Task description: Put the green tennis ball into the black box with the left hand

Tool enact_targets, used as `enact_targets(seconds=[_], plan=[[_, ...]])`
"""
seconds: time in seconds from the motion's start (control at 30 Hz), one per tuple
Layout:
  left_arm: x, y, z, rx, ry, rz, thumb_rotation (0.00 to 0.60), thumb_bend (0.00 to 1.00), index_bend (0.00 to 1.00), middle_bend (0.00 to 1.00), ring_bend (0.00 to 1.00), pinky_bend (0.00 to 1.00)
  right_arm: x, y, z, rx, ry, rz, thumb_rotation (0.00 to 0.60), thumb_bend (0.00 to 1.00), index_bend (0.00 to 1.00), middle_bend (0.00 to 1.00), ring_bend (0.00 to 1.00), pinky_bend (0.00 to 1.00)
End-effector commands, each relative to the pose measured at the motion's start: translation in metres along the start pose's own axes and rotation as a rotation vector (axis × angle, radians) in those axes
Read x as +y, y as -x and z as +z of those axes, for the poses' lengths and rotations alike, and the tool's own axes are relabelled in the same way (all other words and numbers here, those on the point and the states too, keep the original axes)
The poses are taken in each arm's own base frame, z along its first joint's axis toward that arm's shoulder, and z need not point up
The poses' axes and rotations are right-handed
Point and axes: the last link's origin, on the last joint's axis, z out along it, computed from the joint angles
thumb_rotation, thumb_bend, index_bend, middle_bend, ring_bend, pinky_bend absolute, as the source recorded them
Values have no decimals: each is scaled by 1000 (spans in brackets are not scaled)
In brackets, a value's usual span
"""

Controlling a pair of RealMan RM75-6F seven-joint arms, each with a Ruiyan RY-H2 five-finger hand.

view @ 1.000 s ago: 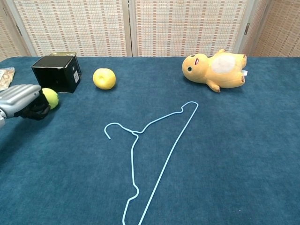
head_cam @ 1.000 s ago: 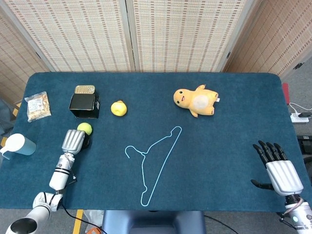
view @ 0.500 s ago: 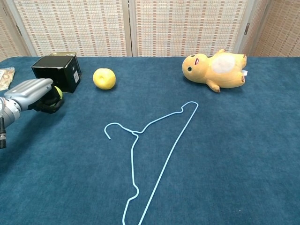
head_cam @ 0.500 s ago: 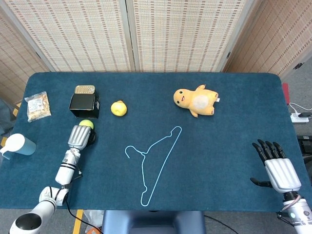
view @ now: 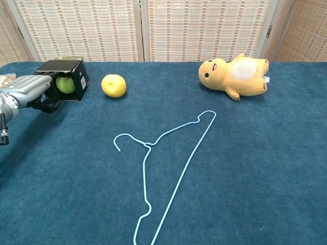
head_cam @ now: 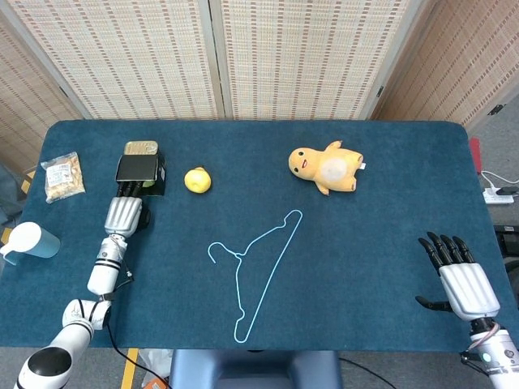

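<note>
The green tennis ball [view: 65, 84] is in the open near face of the black box [view: 61, 66], and my left hand is letting go of it. In the head view the box's top hides most of the ball, and the left hand's fingertips reach the near edge of the black box [head_cam: 139, 168]. My right hand [head_cam: 461, 280] rests at the table's front right corner with its fingers spread and nothing in it; the chest view does not show it.
A yellow fruit [head_cam: 197, 180] lies just right of the box. A tin [head_cam: 140, 148] stands behind the box, and a snack bag [head_cam: 63, 177] and a cup [head_cam: 28, 241] sit to its left. A light-blue hanger [head_cam: 255, 267] lies mid-table; a yellow plush duck [head_cam: 327, 168] sits beyond.
My left hand has carried the ball away from me, from the cloth into the box. The right hand has stayed still.
</note>
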Motion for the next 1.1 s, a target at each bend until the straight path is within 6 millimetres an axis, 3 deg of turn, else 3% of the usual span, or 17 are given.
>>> enact_targets(seconds=[0.03, 0.33, 1.1], plan=[[0, 1, 0, -13, 1, 8, 600, 488, 0, 0, 0, 0, 0, 0, 0, 1, -1, 1, 600, 0, 0, 0, 0, 0], [3, 13, -5, -72, 15, 16, 600, 472, 0, 0, 0, 0, 1, -1, 0, 11, -1, 4, 600, 0, 0, 0, 0, 0], [-6, 16, -13, -99, 9, 26, 600, 472, 0, 0, 0, 0, 1, -2, -1, 22, -8, 8, 600, 0, 0, 0, 0, 0]])
